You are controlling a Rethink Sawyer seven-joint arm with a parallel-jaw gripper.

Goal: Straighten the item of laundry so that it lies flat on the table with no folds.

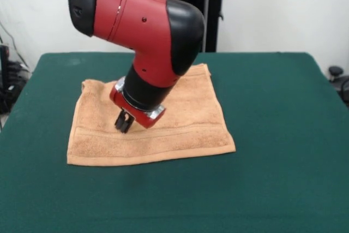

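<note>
Almost flat already, the towel [155,126], near the middle of the tabletop [283,135], a little to the left and toward the far side. Roughly square, light tan, with a soft looped terry surface. A woven band stripe across it close to the near hem. Near-left and near-right corners spread out well. Far-left corner a bit rounded and perhaps slightly curled; hard to be sure. Part of the far edge hidden behind the red and black arm [142,20].

Black fingers [124,122] low over the left-middle of the cloth, just above the band stripe, maybe touching it; contact not clear. Closed, though small and dark, seen from one side only.

Possible trouble from here, as a judgement: terry pile soft and easy to catch, so a pinch in the middle followed by a lift likely to make a tent and new wrinkles. A sideways drag with pressure likely to bunch the cloth instead of smoothing it, since the dark green felt-like top probably gives some friction under it. A pull toward the far-left corner too strong, and the whole towel likely to slide, not to straighten. Little work remaining, so small gentle moves safer.
</note>
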